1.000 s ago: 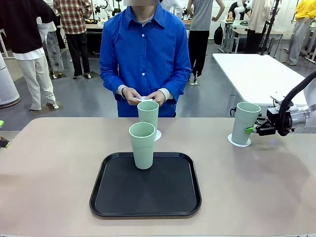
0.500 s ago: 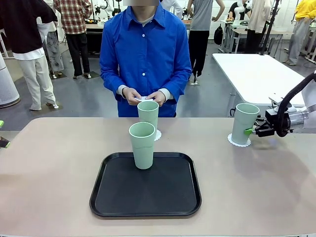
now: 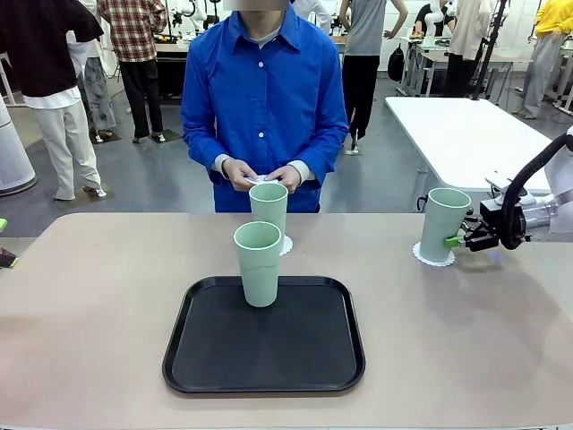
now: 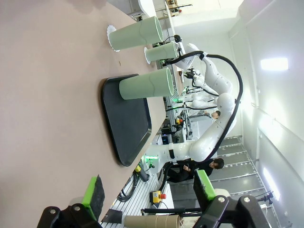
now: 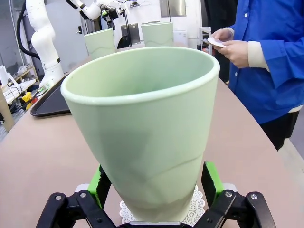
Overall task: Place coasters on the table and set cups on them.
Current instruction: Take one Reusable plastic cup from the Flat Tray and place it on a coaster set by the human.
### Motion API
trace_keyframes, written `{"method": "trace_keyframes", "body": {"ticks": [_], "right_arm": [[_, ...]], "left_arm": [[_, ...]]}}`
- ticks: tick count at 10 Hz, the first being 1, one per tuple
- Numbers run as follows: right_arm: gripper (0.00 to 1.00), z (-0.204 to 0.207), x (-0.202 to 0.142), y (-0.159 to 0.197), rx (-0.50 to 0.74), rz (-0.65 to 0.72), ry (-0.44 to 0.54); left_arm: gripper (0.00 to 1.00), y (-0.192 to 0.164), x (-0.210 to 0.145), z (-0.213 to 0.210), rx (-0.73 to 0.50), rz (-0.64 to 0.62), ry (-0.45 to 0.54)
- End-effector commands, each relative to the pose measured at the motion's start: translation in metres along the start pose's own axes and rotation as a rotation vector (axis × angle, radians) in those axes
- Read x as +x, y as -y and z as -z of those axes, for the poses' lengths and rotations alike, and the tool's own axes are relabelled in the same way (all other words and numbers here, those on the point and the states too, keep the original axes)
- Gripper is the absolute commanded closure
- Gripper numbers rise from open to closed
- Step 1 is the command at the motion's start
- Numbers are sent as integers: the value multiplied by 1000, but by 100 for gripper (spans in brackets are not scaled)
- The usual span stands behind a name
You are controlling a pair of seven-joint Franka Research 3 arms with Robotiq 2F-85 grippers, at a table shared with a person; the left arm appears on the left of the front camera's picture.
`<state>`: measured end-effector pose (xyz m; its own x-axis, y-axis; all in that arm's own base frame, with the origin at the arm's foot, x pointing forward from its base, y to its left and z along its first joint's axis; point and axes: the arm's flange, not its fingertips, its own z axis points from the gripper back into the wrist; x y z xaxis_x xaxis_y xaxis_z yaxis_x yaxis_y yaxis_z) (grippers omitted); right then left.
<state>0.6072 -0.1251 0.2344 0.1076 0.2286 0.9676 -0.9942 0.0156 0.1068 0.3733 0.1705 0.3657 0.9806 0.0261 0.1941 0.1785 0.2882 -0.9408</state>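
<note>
Here, the right jaws stand apart astride the foot of the right cup (image 3: 445,224), green pads (image 5: 212,183) at its 3 and 9 o'clock in the wrist view, the 3 o'clock pad clear of the wall; that cup stands upright on the right coaster (image 3: 423,254) on the worktop (image 3: 89,296), at 2 o'clock from the tray (image 3: 269,367). The far cup (image 3: 269,208) stands on the far coaster (image 3: 286,245), just past the tray at 12 o'clock; the tray cup (image 3: 258,262) stands upright on the tray's far half. The person's hands (image 3: 242,172), beyond the worktop at 12 o'clock, hold a third coaster (image 3: 260,179). The left jaws are spread wide over bare worktop, at 9 o'clock from the tray.
</note>
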Motion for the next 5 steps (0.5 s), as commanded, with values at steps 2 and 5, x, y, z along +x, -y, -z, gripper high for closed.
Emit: {"method": "trace_keyframes", "body": {"ticks": [2,5], "right_arm": [[0,-6,1,10,41,26,-2],[0,-9,1,10,54,39,-10]], "left_arm": [[0,2,0,-1,3,-3,3],[0,2,0,-1,3,-3,3]]}}
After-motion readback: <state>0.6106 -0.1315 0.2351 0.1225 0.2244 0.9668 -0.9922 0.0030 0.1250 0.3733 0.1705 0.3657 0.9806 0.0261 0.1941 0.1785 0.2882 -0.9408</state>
